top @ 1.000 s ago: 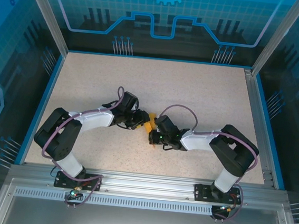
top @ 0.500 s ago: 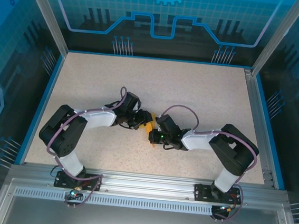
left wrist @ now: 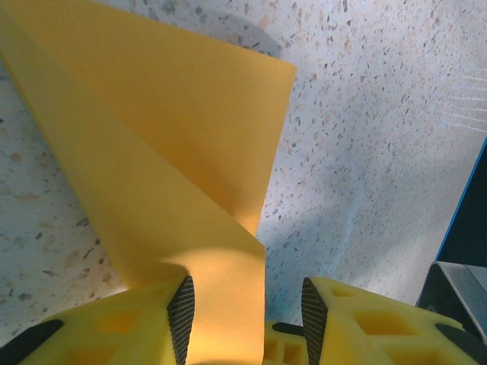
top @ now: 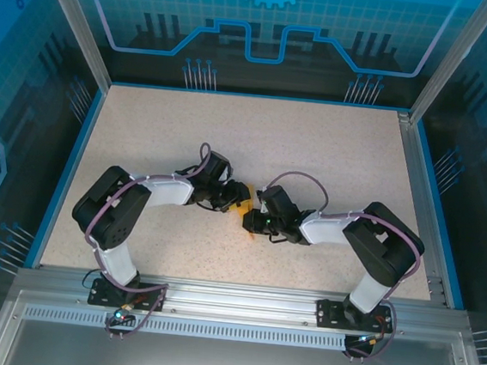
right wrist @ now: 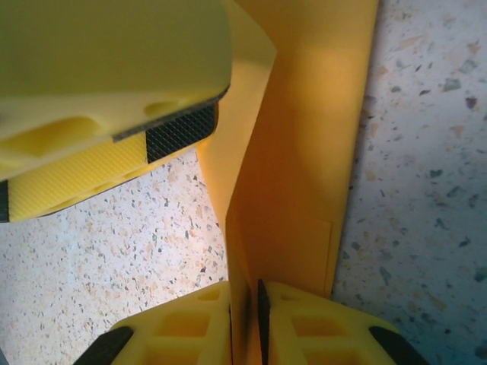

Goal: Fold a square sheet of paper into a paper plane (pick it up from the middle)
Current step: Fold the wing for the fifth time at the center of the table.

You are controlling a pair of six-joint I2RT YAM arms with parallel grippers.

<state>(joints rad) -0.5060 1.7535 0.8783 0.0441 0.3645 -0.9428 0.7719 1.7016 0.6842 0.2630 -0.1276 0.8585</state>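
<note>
The square sheet of paper [top: 243, 207] is orange-yellow and folded, standing on edge mid-table between both grippers. In the left wrist view its creased flaps [left wrist: 152, 152] rise ahead. One flap runs down between the jaws of my left gripper [left wrist: 247, 319], against the left pad with a wide gap to the right pad. My left gripper [top: 236, 199] is open. My right gripper [right wrist: 253, 319] has the paper's crease [right wrist: 304, 152] in a narrow slit between barely parted jaws. A left-gripper finger [right wrist: 114, 68] overlaps the paper's far end. My right gripper [top: 252, 220] sits just right of the paper.
The speckled tabletop [top: 316, 146] spreads around the arms, bounded by a blue rim [top: 71, 166] and metal posts. A metal rail [top: 232, 298] carries the arm bases at the near edge. A blue edge [left wrist: 466, 205] shows to the right in the left wrist view.
My left arm has shifted right, closing in on the paper. My right gripper's jaws have eased slightly apart around the crease. The paper stays in the same spot.
</note>
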